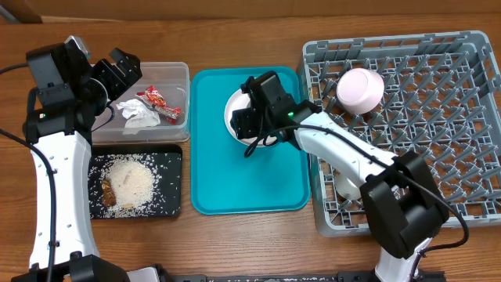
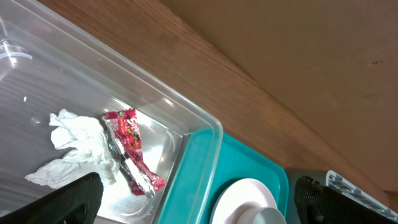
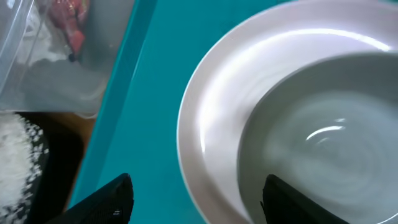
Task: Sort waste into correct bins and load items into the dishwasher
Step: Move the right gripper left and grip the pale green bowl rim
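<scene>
So far, by position, left to right.

Noted left gripper (image 1: 125, 74) hanging over the left edge of the clear tub (image 1: 178, 74), jaws spread wide, nothing between them. Found napkin (image 1: 135, 114) and wrapper (image 1: 159, 102) lying inside the tub, side by side and touching. Found rice (image 1: 131, 178) heaped in the black tray (image 1: 168, 202) just beside the tub, with brown scraps (image 1: 107, 192) at the heap's left and loose grains scattered over the tray floor. Saw no waste outside these two bins. Judged the waste sorting done, as far as visible.

At centre, found plate (image 3: 211, 106) on the far half of the teal tray (image 1: 243, 184), with grey-green cup (image 3: 323, 137) sitting on it. Noted right gripper (image 3: 198, 186) directly above that pair, jaws parted: one finger over bare teal outside the plate, the other over the cup's inside. Clamped on nothing, going by the wrist view. Read as lining up a pick, cup or plate; cannot tell which.

At right, found dish rack (image 1: 438, 157) just beside the teal tray, holding a pale bowl (image 1: 360, 88) among its far-left pegs. Glimpsed a white shape (image 1: 344, 186) in the rack under the right arm (image 1: 337, 149); possibly the small white cup, too hidden to say. Judged loading partly done: plate and grey-green cup not yet in the rack.
</scene>
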{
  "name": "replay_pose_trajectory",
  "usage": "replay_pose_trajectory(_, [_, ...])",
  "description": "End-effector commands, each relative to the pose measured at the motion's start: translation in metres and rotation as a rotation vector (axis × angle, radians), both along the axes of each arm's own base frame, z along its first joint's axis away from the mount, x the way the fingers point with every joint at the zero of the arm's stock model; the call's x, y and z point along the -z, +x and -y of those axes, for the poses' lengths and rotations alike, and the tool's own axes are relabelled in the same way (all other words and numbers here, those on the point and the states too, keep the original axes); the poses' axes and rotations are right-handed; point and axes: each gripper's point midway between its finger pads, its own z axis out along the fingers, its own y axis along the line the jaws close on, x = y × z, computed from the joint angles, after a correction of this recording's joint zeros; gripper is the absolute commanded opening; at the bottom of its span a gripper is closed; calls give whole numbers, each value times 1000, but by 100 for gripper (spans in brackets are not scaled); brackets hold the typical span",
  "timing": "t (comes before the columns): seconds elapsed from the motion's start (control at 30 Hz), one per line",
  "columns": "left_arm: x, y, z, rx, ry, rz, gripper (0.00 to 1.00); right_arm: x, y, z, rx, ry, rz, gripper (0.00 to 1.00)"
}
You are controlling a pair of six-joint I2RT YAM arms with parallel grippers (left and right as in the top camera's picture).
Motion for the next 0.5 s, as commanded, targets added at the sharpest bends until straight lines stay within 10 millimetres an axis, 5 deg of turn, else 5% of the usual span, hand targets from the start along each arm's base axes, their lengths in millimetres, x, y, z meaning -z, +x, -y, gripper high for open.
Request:
replay_pose_trajectory(0.0, [-2,2,-1,-6,0,3,100,4,11,10,-4,-86,85,69])
replay_pose_trajectory(0.47, [-2,2,-1,-6,0,3,100,31,4,19,-44,-147,73,68])
